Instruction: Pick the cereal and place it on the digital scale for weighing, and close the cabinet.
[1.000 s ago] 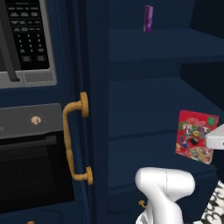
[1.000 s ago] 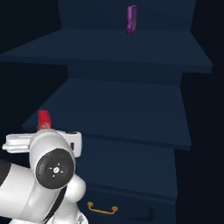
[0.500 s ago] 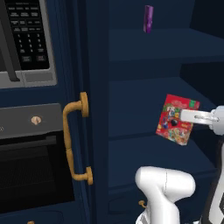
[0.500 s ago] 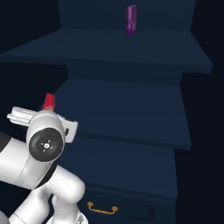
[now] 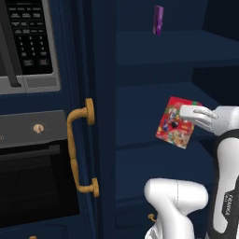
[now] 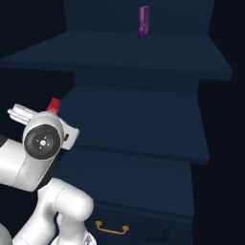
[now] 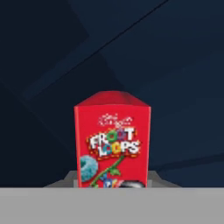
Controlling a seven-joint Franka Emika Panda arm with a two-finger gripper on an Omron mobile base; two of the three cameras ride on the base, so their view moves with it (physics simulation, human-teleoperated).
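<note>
— What are your jaws (image 5: 189,122) doing with that box?

— They are clamping shut on the cereal (image 5: 177,122), pinching the flat red box across its thin sides. In the hand view the cereal (image 7: 113,142) is standing straight out ahead of the jaws, printed front facing the camera, its lower end sunk between them.

— Why is it hanging tilted in mid-air?

— Because I am carrying it clear of the cabinet (image 5: 154,84) shelves. It is touching no shelf; it is riding in front of the open cabinet, below the slim purple packet (image 5: 158,20) that is sitting on a shelf high above my jaws — well apart from them.

— And the grip near one end?

— I judge that leaves most of the box free to be set down flat on the digital scale, which I am not seeing from here.

— What is left, then?

— Both halves, as I read it: the cereal is not yet on the scale, and the cabinet door with its brass handle (image 5: 80,148) is standing open to the left of my jaws.
</note>
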